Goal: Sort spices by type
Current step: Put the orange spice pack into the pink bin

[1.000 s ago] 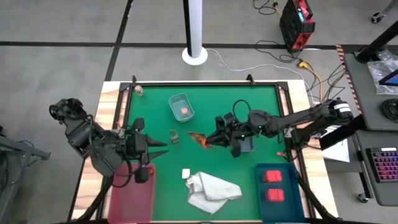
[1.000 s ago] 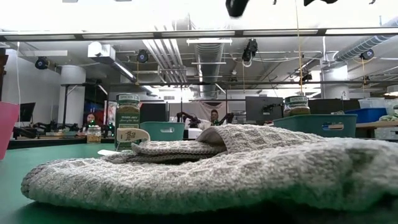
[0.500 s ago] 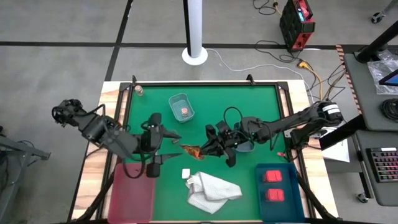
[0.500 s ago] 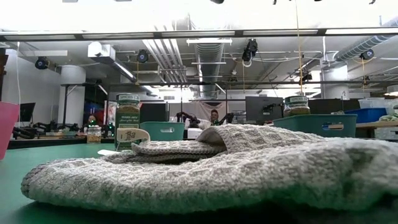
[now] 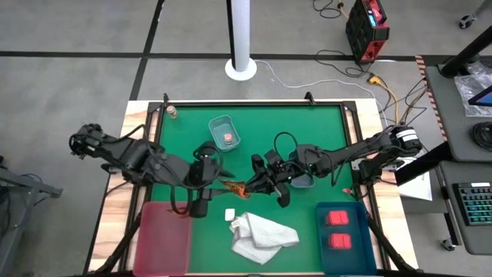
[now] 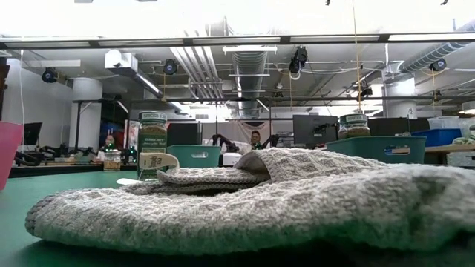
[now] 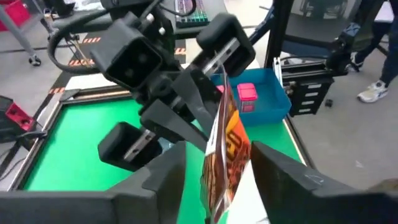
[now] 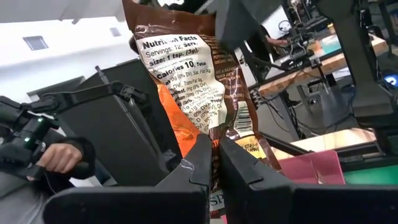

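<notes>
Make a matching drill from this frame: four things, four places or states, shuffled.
Things:
1. spice packet
2. white cloth
3. red blocks
4. left gripper

Places or states:
A. in the blue tray
B. pinched in the right gripper
C. jaws apart on either side of the packet
D. lying on the green mat, near edge

Pairs: 1-B, 2-D, 3-A, 4-C

High view looks straight down on the table (image 5: 323,123); low view sits at tabletop height behind the cloth (image 6: 282,200); both wrist views closely face one packet (image 7: 225,155).
</notes>
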